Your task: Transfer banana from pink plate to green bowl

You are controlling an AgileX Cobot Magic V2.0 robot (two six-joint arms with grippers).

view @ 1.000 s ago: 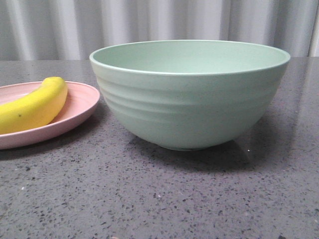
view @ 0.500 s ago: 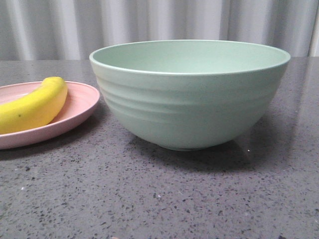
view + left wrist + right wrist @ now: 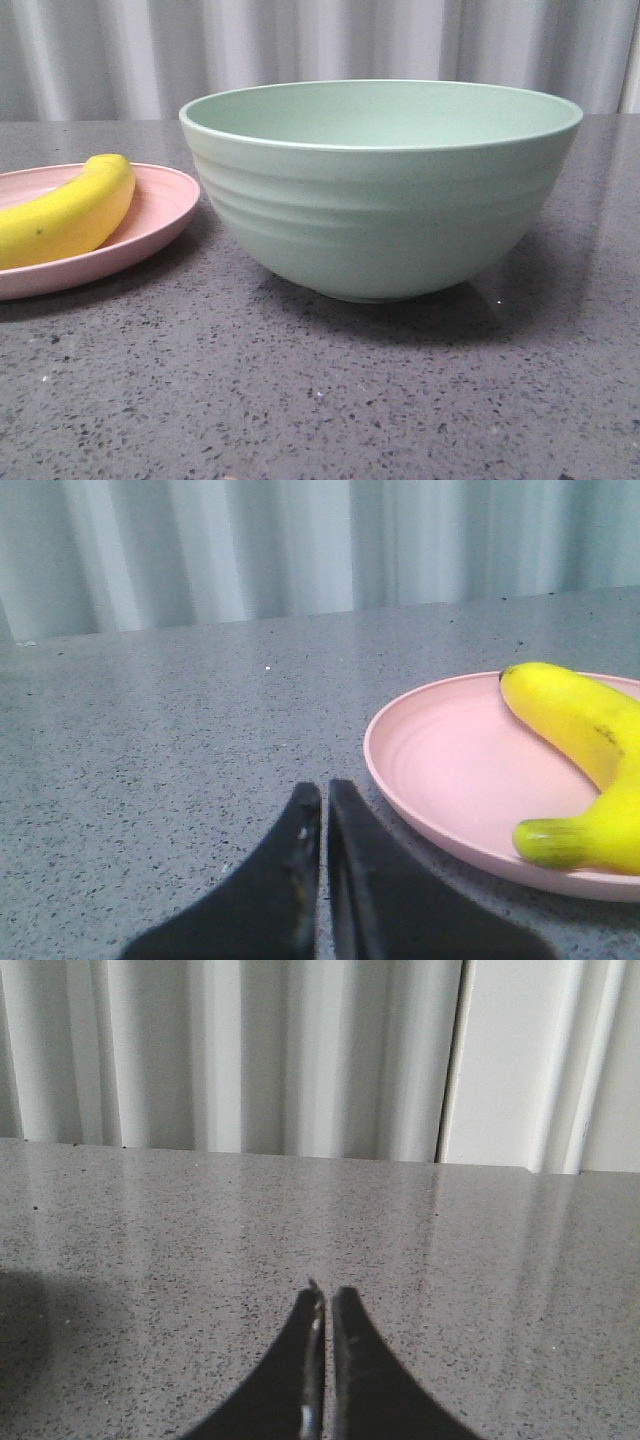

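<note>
yellow banana (image 3: pixel 68 212) on pink plate (image 3: pixel 160 215), beside green bowl (image 3: pixel 380 200)

Both hands (image 3: pixel 323 798) (image 3: pixel 326 1298) closed, empty.

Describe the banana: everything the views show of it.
The banana is bright yellow, smooth and slightly glossy, gently curved, with a small dark speck on its side. The left wrist view shows a greenish stem end and a small dark tip at the other end. It lies on its side on the pink plate, left of the green bowl and not touching it. The front view cuts off part of it at the frame edge. No gripper touches it.
</note>
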